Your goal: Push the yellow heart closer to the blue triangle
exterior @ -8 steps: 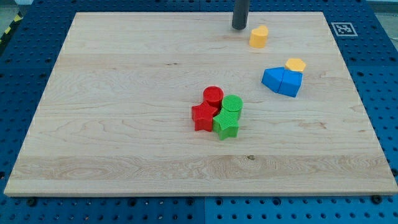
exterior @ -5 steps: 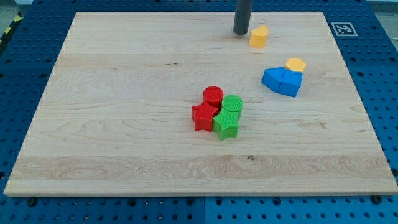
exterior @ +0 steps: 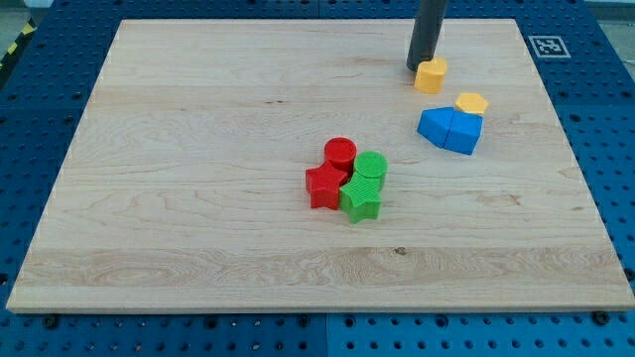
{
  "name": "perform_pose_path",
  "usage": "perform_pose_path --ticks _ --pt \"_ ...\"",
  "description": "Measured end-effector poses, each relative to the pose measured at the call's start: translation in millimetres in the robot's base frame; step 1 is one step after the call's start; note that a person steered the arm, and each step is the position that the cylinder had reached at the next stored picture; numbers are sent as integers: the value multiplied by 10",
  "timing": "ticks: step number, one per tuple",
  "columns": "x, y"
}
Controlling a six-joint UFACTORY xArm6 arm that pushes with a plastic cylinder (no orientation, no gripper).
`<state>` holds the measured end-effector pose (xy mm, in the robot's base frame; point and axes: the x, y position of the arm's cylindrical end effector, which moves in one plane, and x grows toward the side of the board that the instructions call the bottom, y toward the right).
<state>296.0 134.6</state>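
Note:
The yellow heart (exterior: 431,75) lies near the view's top right on the wooden board. My tip (exterior: 420,66) touches its upper left side. Below it sit two blue blocks side by side: the blue triangle on the left and a blue block (exterior: 435,127) on the right. A second yellow block (exterior: 471,103), a hexagon, rests against the top of the right blue block. A short gap separates the yellow heart from the blue pair.
A cluster stands at the board's middle: a red cylinder (exterior: 340,153), a red star (exterior: 323,185), a green cylinder (exterior: 371,167) and a green star (exterior: 361,200). A printed marker tag (exterior: 548,46) is at the board's top right corner.
My tip has moved to the view's right and slightly down, reaching the yellow heart. The heart has shifted right and down, closer to the blue blocks.

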Motion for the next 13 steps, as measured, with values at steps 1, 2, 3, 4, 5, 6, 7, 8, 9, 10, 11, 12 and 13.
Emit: perform_pose_path --ticks 1,2,3,4,5,6,7,8,9,10,11,12,13 --pt "-13 0" --pt "-102 223" --pt "-88 289" --pt "99 330" --pt "99 330" --pt "147 311" --pt "162 292" --pt "162 292" --pt "162 290" --pt "162 288" --pt "161 286" --pt "161 286" --pt "161 266"
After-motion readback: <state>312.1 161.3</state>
